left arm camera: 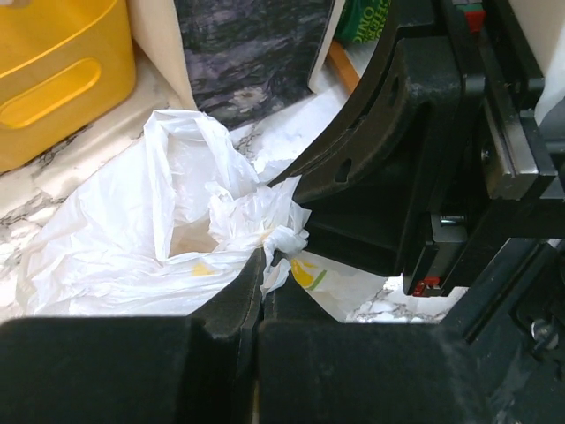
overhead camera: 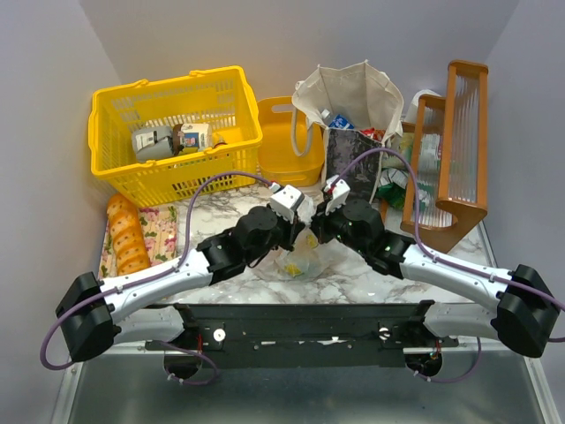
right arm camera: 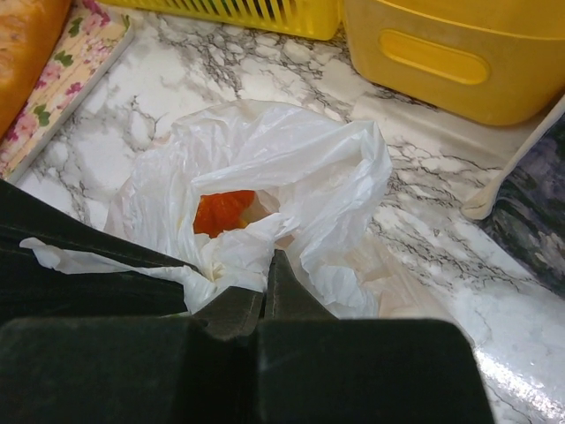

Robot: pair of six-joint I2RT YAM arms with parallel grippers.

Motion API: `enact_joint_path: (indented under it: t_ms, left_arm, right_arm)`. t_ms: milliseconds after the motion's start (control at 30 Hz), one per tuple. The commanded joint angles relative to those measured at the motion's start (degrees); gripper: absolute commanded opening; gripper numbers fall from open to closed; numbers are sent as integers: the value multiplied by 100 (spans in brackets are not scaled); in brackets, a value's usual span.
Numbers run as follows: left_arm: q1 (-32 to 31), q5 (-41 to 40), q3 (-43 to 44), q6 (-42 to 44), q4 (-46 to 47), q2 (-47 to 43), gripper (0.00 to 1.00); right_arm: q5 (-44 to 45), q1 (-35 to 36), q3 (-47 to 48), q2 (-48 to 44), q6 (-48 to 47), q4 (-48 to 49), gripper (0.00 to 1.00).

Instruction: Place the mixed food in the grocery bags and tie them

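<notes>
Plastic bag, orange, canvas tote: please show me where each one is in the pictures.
plastic bag (right arm camera: pixel 309 168), right wrist view, on its crumpled white film.
orange (right arm camera: pixel 222 212), right wrist view, on the part seen through the bag's opening.
canvas tote (overhead camera: pixel 353 88), top external view, on its beige wall.

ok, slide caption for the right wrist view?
Right gripper shut on white plastic bag, orange visible inside, on marble table.
</notes>
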Motion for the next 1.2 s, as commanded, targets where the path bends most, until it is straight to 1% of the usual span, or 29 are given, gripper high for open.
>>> enact_joint_path:
  t_ms: [0,33,67,167,200,233,300,333,367,400,433,467,500,533,600,633,700,733,767,800,867,900,967,1000,1033,1100,1167]
  left_arm:
    - [-154,-939,-443,73,-545,250,0]
    - [-276,-1123,-444,55,-632,355,0]
    - [-320,-1673,-426,46,-685,382,0]
    - [-356,-2318,-435,230,-748,252,0]
    - [-356,-2329,-452,344,-704,172,0]
    - [-356,-2311,-487,458,-556,15,0]
    - [-356,-2067,-531,774,-388,-118,0]
    - [-356,-1996,-566,863,-352,-205,0]
    - [-356,-1916,-567,942,-343,-241,0]
    - [-356,-1863,-575,1030,-352,-259,0]
    - [-356,-1750,-584,1074,-378,-337,0]
    - [-356,-1679,-610,1136,-370,-364,0]
    - [-356,-1626,-628,1171,-361,-408,0]
    - [-356,-1634,-672,1180,-352,-504,0]
    - [-365,-1591,-733,1259,-291,-610,0]
    - [-365,-1564,-795,1329,-230,-724,0]
    - [-374,-1486,-865,1426,-159,-856,0]
    - [-391,-1415,-944,1470,-133,-1022,0]
    - [-391,-1284,-971,1566,-19,-1102,0]
    - [-391,-1222,-997,1610,-18,-1181,0]
    - [-400,-1169,-1024,1690,-123,-1366,0]
    - [-400,-1134,-1024,1707,-115,-1410,0]
    - [-409,-1081,-980,1716,-395,-1463,0]
    - [-409,-1011,-954,1725,-457,-1472,0]
    - [-409,-967,-893,1734,-623,-1472,0]
    - [-409,-914,-857,1769,-738,-1472,0]
    - [-418,-888,-822,1786,-835,-1472,0]
  right_arm:
    - [707,-54,177,-156,39,352,1]
    - [707,-54,221,-156,30,273,1]
    - [707,-54,274,-156,22,81,1]
    - [567,-45,406,-183,-23,-314,1]
    - [410,-54,432,-191,-23,-438,6]
    - [295,-45,494,-252,-92,-552,24]
    - [-125,-54,564,-375,-145,-965,42]
    - [-249,-45,625,-550,-189,-1045,61]
    - [-381,-45,669,-648,-198,-1403,67]
    - [-504,-45,731,-753,-216,-1545,70]
    - [-523,-63,810,-832,-233,-1703,71]
    - [-549,-54,1037,-920,-251,-2018,69]
    - [-576,-98,1178,-904,-268,-2187,68]
    - [-732,-124,1362,-877,-338,-2328,63]
    - [-1084,-264,1898,-588,-348,-2697,57]
    - [-1199,-335,2057,-430,-304,-2803,51]
    - [-1497,-475,2390,-1,-216,-2909,48]
    - [-1690,-685,2471,150,-129,-2900,45]
    - [-1918,-783,2576,290,-119,-2892,44]
    - [-2364,-897,2769,614,-128,-2900,44]
    - [-2762,-924,3033,949,-268,-2961,42]
    - [-3208,-924,3165,1099,-321,-2997,42]
    - [-3606,-924,3490,1530,-391,-3023,39]
    - [-3982,-924,3613,1653,-444,-3049,38]
    - [-4134,-924,3806,1915,-558,-3102,36]
    - [-4467,-924,3948,2136,-672,-3173,36]
    - [-4400,-924,4227,2522,-787,-3338,36]
